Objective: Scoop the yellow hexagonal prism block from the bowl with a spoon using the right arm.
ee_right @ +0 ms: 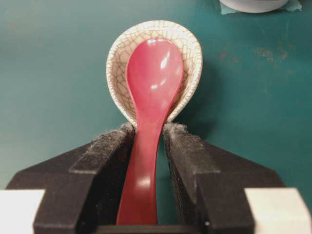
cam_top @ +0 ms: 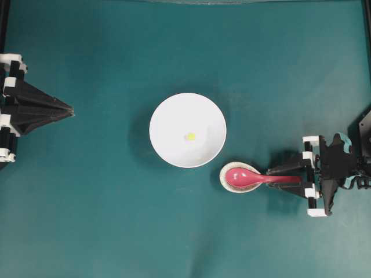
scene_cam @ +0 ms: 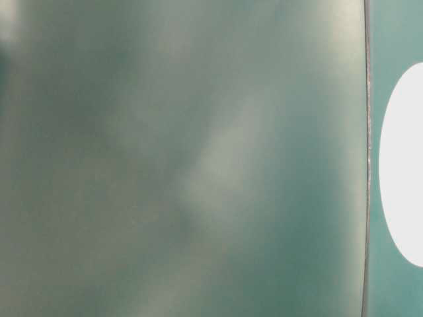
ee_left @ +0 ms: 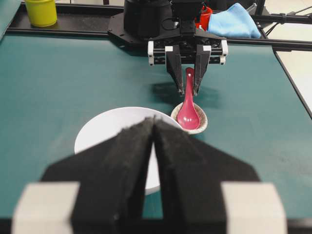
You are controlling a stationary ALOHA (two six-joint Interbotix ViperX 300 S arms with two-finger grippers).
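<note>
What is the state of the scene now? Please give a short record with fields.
block: yellow hexagonal prism block lies inside the bowl, near its middle
spoon: pink-red spoon rests with its scoop in the speckled rest, handle toward the right arm
right tool: right tool has a finger on each side of the spoon handle, narrow gaps visible, grip not confirmed
left tool: left tool shut, empty, away from the bowl
task progress: spoon not yet lifted
</note>
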